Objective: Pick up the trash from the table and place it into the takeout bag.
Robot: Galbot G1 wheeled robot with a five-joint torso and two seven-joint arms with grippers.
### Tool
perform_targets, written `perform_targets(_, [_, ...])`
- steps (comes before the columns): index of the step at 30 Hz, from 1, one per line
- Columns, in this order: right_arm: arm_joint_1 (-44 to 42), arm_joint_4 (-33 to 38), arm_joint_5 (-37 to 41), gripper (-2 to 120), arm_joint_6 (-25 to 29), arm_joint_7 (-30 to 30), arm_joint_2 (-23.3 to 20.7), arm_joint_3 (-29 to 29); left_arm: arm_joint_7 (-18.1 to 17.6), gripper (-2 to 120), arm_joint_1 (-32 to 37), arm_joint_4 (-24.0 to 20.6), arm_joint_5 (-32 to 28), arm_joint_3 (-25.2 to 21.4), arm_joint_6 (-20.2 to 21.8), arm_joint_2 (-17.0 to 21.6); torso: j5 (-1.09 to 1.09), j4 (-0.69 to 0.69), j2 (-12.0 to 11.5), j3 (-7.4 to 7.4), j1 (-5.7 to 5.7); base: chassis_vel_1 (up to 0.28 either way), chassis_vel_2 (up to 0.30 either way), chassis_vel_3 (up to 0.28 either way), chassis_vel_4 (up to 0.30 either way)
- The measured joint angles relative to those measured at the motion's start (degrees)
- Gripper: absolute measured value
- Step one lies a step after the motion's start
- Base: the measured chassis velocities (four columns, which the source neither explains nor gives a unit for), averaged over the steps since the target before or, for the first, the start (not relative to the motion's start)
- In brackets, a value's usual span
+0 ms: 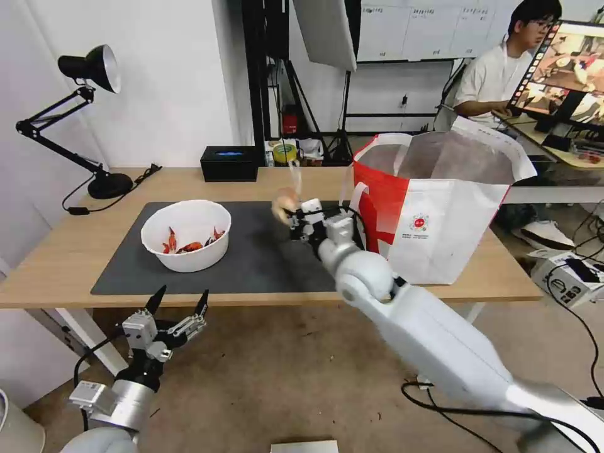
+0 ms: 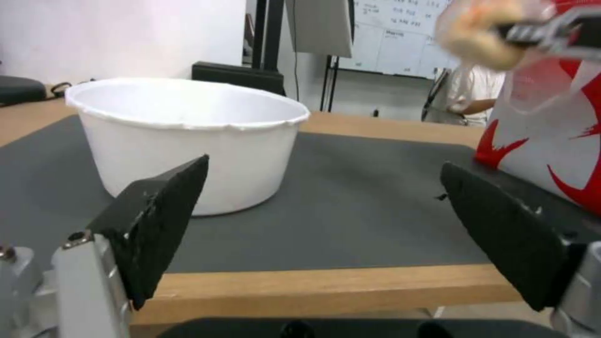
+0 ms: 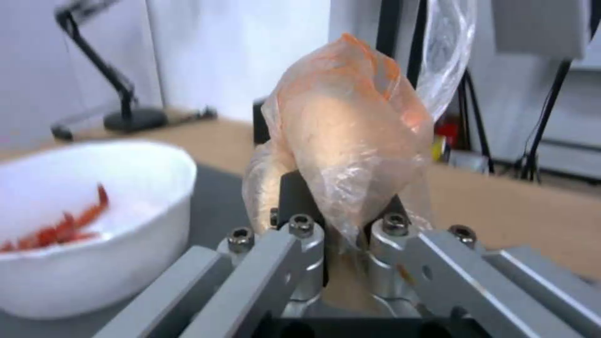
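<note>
Clamped fingers (image 3: 300,234) on our right gripper (image 1: 290,217) pinch the plastic-wrapped bun (image 1: 286,201) low on its body, and we hold it up above the dark grey mat (image 1: 264,258), just left of the takeout bag (image 1: 434,207). In the right wrist view the bun's long axis runs straight out from between the fingertips, with the loose tail of clear wrap (image 3: 448,51) trailing off its far end. In the head view that tail rises above the bun toward the far side of the table (image 1: 63,251).

The bag stands upright on the right end of the table with its mouth open upward, silver lining showing, and a white handle (image 1: 355,201) hanging on its left wall next to our right wrist. The bun sits lower than the bag's left rim and outside it.

Our left gripper (image 1: 177,303) waits below the table's near edge, fingers (image 2: 159,216) spread wide apart and holding nothing. Through them we see the white bowl (image 1: 186,234) on the left part of the mat, crayfish shells (image 1: 189,244) inside. Open mat lies between the bowl and the bag.

At the far left corner stands the black desk lamp (image 1: 94,113), and the black box (image 1: 229,163) rests along the far edge; both are well apart from our right gripper.
</note>
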Motion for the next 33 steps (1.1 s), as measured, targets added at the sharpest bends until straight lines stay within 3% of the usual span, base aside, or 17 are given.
perform_targets(8, [-0.6, 4.7, -3.4, 5, 6.8, 0.8, -2.0, 3.4, 0.0, 100, 1.2, -0.6, 0.3, -0.4, 0.0, -0.5, 0.00, 0.02, 0.0, 0.00, 0.00, 0.000, 0.000, 0.000, 0.000])
perform_targets(17, [-1.0, 6.8, -3.6, 4, 8.1, 2.4, -3.4, 7.1, 0.0, 100, 1.5, -0.5, 1.2, 0.0, -0.2, -1.0, -0.01, 0.01, 0.0, 0.00, 0.00, 0.000, 0.000, 0.000, 0.000])
perform_targets(33, [-0.8, 4.8, -0.2, 4, 8.0, 2.3, -10.1, 17.2, 0.1, 100, 0.4, 0.2, 1.4, 0.9, -0.2, -0.9, -0.01, 0.01, 0.0, 0.00, 0.00, 0.000, 0.000, 0.000, 0.000])
